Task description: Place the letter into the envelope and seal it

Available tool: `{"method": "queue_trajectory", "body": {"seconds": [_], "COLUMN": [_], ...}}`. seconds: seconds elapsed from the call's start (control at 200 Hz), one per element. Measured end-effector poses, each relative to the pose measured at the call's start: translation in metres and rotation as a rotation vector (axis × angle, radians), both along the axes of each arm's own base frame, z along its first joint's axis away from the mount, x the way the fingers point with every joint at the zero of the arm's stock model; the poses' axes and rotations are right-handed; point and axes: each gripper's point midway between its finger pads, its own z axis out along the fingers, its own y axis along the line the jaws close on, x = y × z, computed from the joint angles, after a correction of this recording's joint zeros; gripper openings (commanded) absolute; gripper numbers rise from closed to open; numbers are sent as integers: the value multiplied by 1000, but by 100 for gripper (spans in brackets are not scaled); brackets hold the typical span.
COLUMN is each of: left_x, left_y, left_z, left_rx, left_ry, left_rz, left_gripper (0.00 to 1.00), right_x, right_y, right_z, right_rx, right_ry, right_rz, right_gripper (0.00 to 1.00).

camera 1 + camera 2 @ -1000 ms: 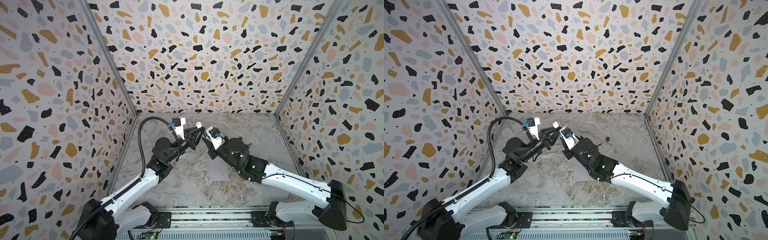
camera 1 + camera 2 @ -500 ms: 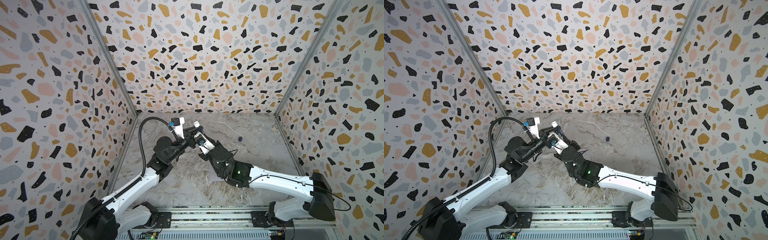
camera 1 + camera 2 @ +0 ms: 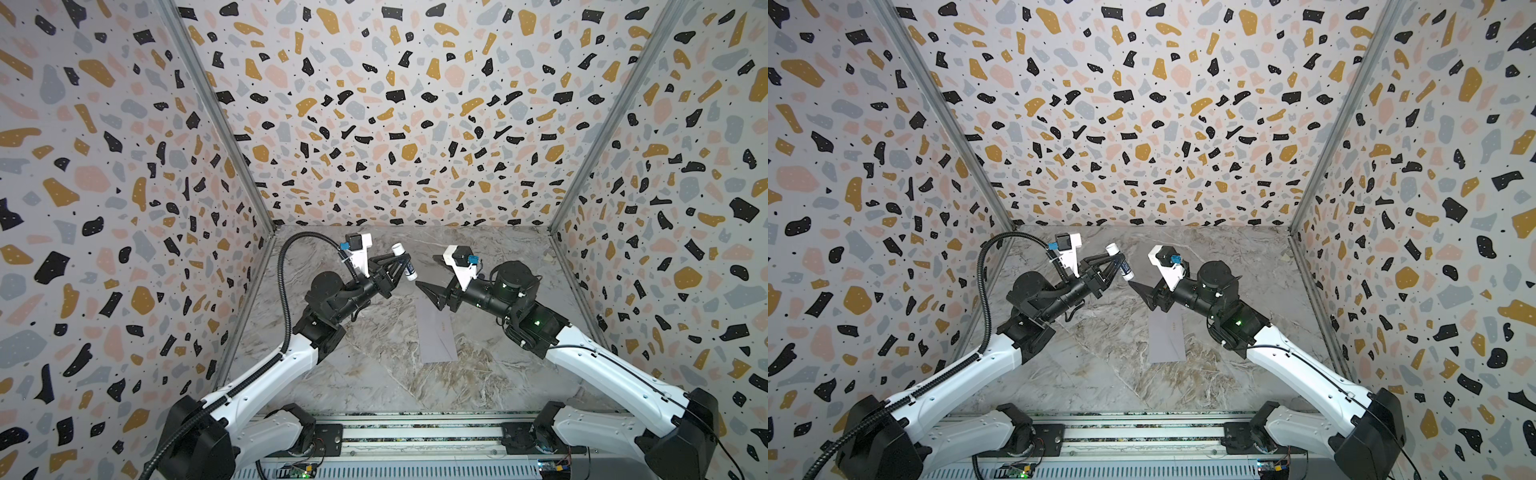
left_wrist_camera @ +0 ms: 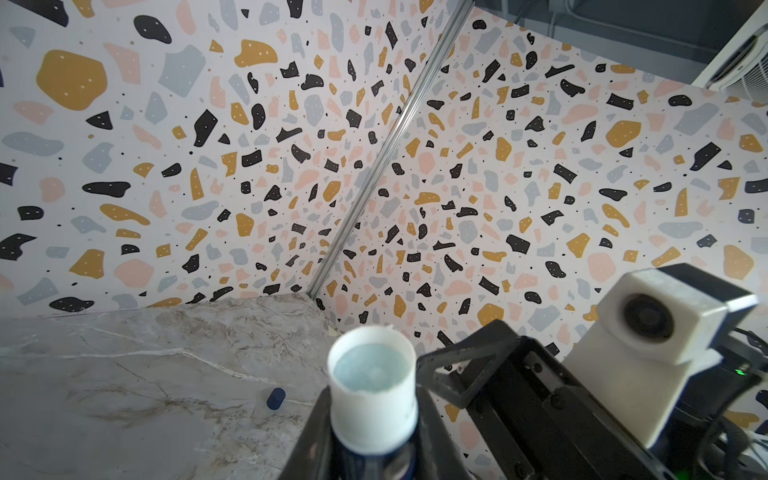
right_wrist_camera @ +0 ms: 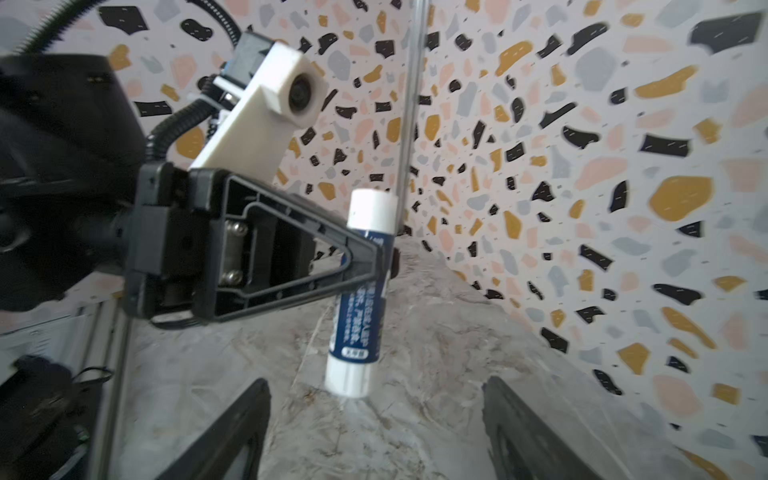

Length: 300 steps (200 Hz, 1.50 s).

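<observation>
Both top views: lavender envelope (image 3: 436, 332); left fingers (image 3: 395, 268) clamp glue stick (image 3: 399, 250), right fingers (image 3: 430, 291) apart.

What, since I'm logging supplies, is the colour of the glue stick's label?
Dark blue with white print on the glue stick, clearest in the right wrist view.

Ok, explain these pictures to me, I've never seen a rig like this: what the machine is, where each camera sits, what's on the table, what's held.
Two robot arms work over a marble table, each ending in a two-fingered gripper. Two pictures look down from overhead; two come from wrist cameras. The left gripper clamps an uncapped glue stick; the right gripper is open, empty. The envelope lies flat on the table; a small dark blue cap lies there too. No letter shows.
</observation>
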Motion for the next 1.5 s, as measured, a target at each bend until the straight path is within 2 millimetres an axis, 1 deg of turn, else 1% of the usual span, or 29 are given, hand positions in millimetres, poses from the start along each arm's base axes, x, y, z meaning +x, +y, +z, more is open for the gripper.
{"method": "queue_trajectory", "body": {"seconds": [0.06, 0.15, 0.22, 0.295, 0.375, 0.446, 0.596, 0.756, 1.046, 1.292, 1.502], "left_x": [-2, -5, -8, -10, -11, -13, -15, -16, -15, -15, -16], "left_y": [0, -2, -3, -4, -5, -5, -6, -7, -7, -8, -7], "left_z": [3, 7, 11, 13, 15, 17, 19, 19, 19, 19, 21], "left_rx": [-10, -25, -39, -49, -57, -64, -69, -69, -74, -79, -89], "left_ry": [-3, -15, -22, -28, -33, -35, -40, -39, -41, -38, -39], "left_rz": [-15, -37, -54, -70, -82, -90, -102, -111, -113, -116, -120], "left_gripper": [0, 0, 0, 0, 0, 0, 0, 0, 0, 0, 0], "right_x": [-6, -9, -10, -14, -17, -19, -18, -17, -12, -10, -9], "right_y": [2, 5, 8, 12, 14, 16, 18, 19, 21, 22, 21], "right_z": [-6, -13, -20, -25, -25, -20, -10, -5, -5, -4, -1], "right_rx": [25, 63, 83, 100, 121, 144, 189, 215, 236, 250, 264], "right_ry": [58, 137, 193, 242, 269, 278, 281, 283, 304, 318, 319], "right_rz": [95, 197, 247, 296, 330, 352, 375, 380, 379, 378, 373], "right_gripper": [77, 75, 73, 71, 69, 68, 65, 60, 47, 45, 38]}}
